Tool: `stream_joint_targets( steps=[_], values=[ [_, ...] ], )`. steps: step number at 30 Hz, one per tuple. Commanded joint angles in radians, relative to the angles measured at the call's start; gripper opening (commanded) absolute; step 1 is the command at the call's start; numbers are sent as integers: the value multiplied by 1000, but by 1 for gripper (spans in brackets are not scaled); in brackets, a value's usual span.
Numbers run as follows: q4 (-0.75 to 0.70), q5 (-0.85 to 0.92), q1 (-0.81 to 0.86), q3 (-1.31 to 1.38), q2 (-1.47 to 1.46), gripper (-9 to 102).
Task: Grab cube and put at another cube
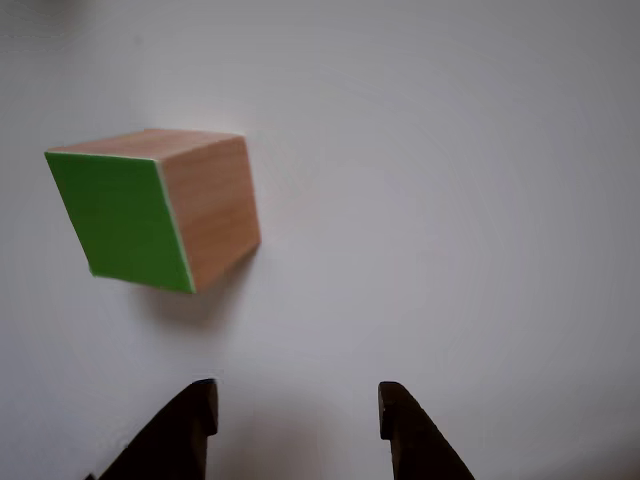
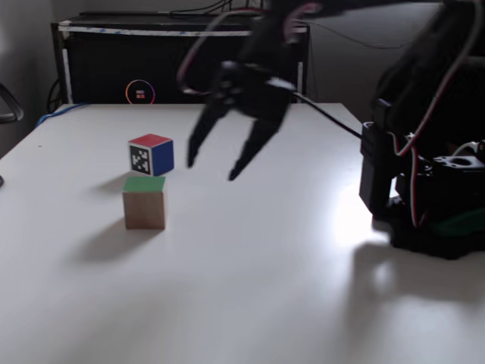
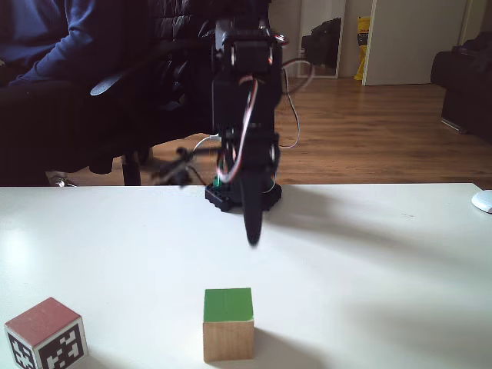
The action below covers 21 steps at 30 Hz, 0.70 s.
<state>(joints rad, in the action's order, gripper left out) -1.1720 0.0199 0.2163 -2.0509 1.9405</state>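
The cube (image 2: 144,201) is wooden with a green top and sits on the white table. It shows in both fixed views (image 3: 228,323) and at the upper left of the other view (image 1: 155,210). The other cube (image 2: 151,154) has a red top, a black-and-white marker face and a blue side. It stands just behind the green one, and at the lower left of a fixed view (image 3: 46,334). My gripper (image 2: 212,168) hangs open in the air to the right of both cubes, touching neither, with nothing between its fingers. Its dark fingertips frame the bottom of the other view (image 1: 297,400).
The arm's base (image 2: 432,205) stands at the table's right side with cables around it. A black cabinet (image 2: 98,61) runs along the far edge. A seated person (image 3: 46,69) is behind the table, and a white object (image 3: 483,201) lies at its right edge.
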Motion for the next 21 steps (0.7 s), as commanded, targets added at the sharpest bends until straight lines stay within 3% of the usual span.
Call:
stream_joint_targets(
  steps=[1,8,21],
  values=[
    [-17,11,12,179,-109,31],
    [-115,31,20,365,-233,40],
    [-144,80,67,581,-457,43]
  ],
)
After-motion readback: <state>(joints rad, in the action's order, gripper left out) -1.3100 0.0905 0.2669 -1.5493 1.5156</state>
